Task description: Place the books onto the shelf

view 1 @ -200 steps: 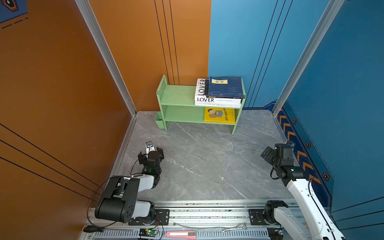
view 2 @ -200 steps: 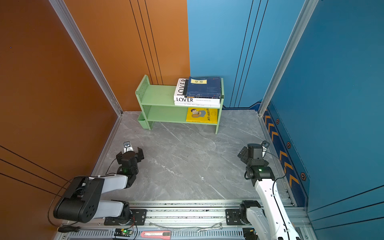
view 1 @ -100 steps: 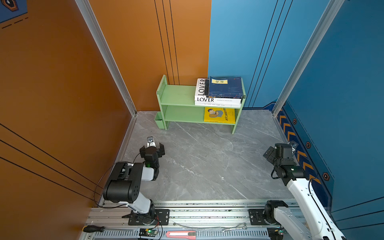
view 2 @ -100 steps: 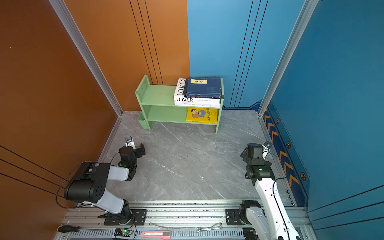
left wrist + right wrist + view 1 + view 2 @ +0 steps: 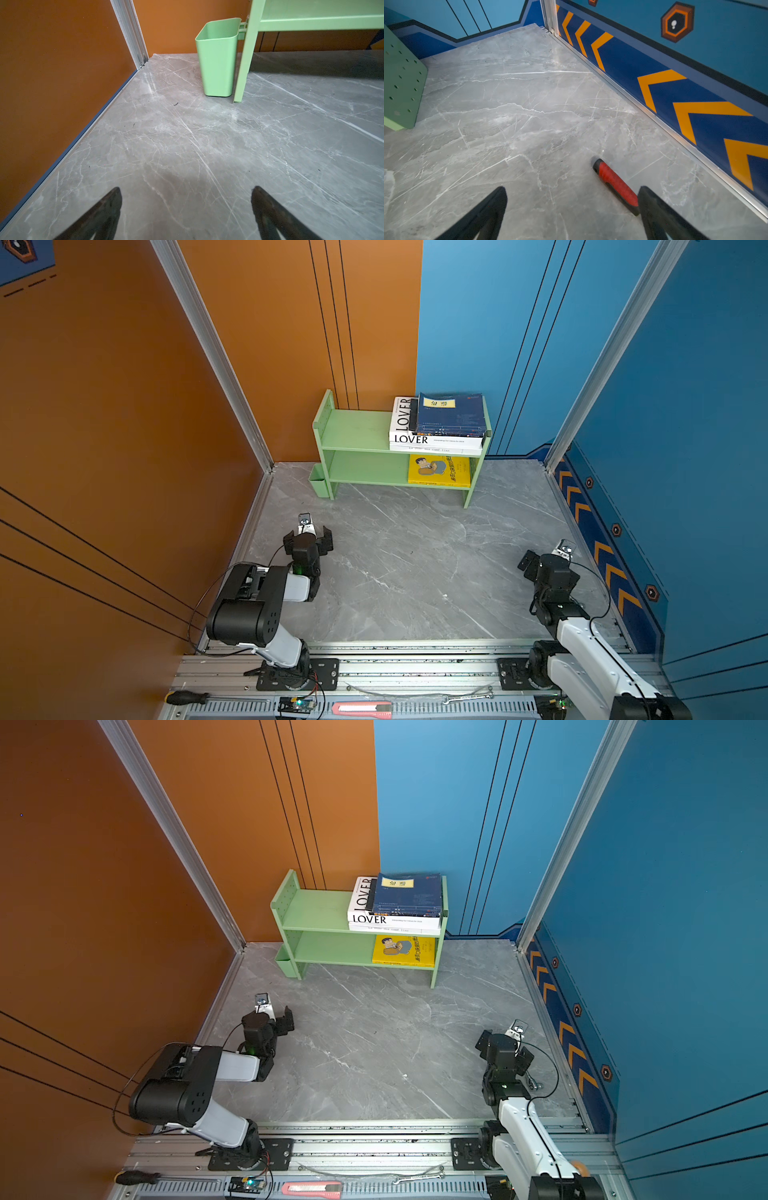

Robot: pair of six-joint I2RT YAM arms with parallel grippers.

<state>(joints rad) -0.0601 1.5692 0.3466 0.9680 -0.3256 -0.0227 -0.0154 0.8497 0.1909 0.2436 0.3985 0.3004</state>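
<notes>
Task looks still under way. No book lies on the table (image 5: 415, 572) in either top view, and neither wrist view shows one between or near the fingers.

L gripper (image 5: 186, 190): jaws spread wide, nothing between them but bare table. It sits low and points toward the shelf (image 5: 357, 431), which is well ahead of it and off to its right. The cup (image 5: 217, 58) on the shelf's side is the closest part, ahead of it and well apart.

R gripper (image 5: 572, 190): also spread wide and empty. The shelf is ahead and off to its left, well apart. Only the dotted end panel shows in its wrist view. A red handle (image 5: 616, 185) lies on the table just beside one finger, not gripped.

The books are all at the shelf end nearer the R gripper:
- Top tier: LOVER book (image 5: 409, 438) flat, a 2nd white book (image 5: 436, 450) under it, navy book (image 5: 451, 416) on top of the stack.
- A dark edge between the navy cover and LOVER may be the black one. Layers under the navy cover suggest more than one vol., but I can't count them.
- Lower tier: yellow book (image 5: 438, 470) alone, lying cover-up.

The end of both tiers nearer the L gripper is bare.

Judgement: the task seems unfinished, w/ both arms low, clear of the shelf and holding nothing. One doubt: the stack hides its middle, so the full count can't be confirmed.
</notes>
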